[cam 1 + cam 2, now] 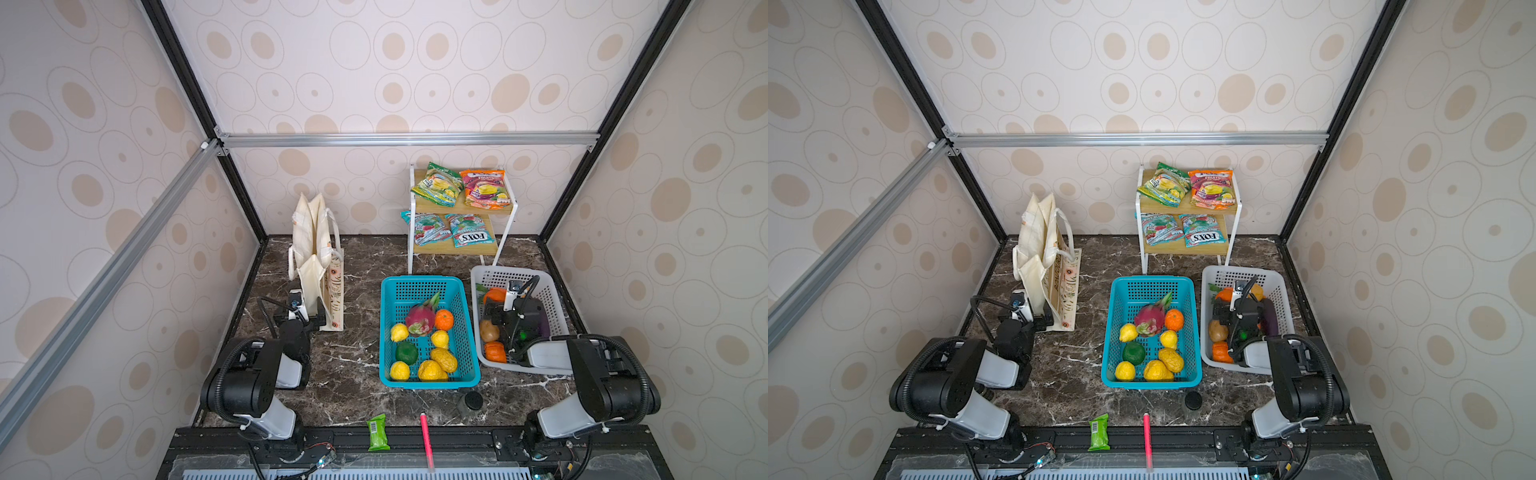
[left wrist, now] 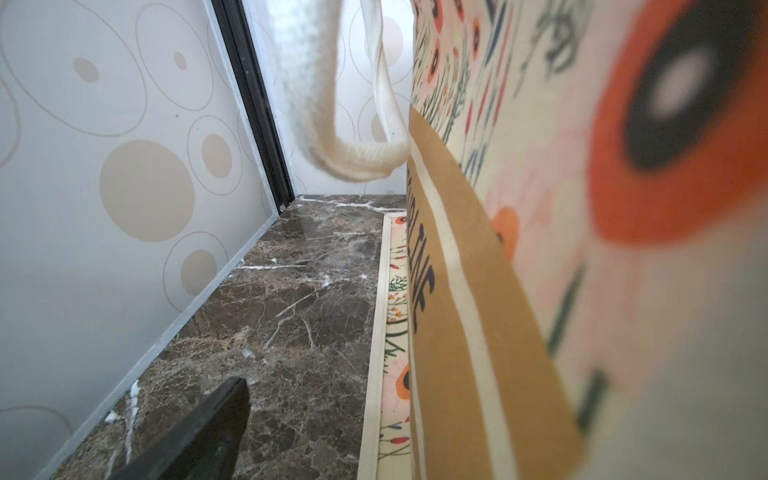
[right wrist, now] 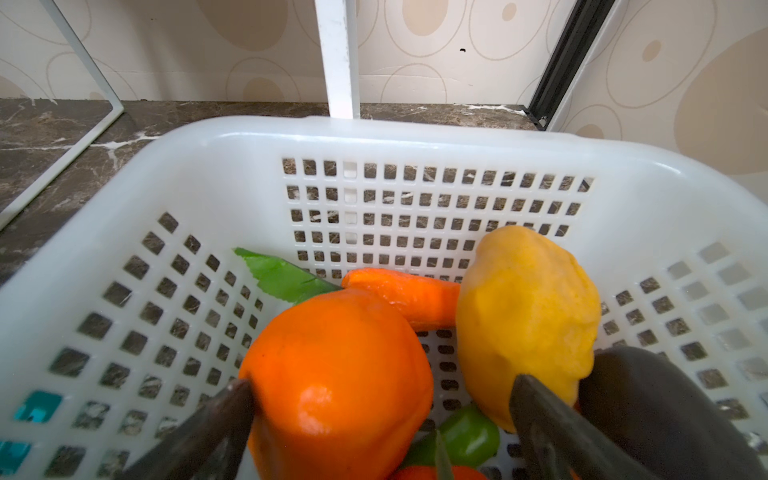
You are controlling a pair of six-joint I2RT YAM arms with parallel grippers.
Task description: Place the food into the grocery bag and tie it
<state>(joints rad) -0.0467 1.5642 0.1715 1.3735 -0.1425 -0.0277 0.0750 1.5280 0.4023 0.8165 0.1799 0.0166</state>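
Right gripper spread around orange toy pepper in white plastic basket; left gripper spread beside cream floral tote.

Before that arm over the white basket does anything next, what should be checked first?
1. Right hand open: ok, spread wide inside the white basket.
2. Something to grab between its fingers: ok, the orange pepper.
3. Neighbours clear of the fingers: not ok, a yellow fruit and the eggplant crowd one finger.
4. Grocery bag upright: ok.
5. Bag mouth open: cannot tell, its top looks pinched.
6. Left hand steadying the bag: cannot tell; it sits open at the bag's base.
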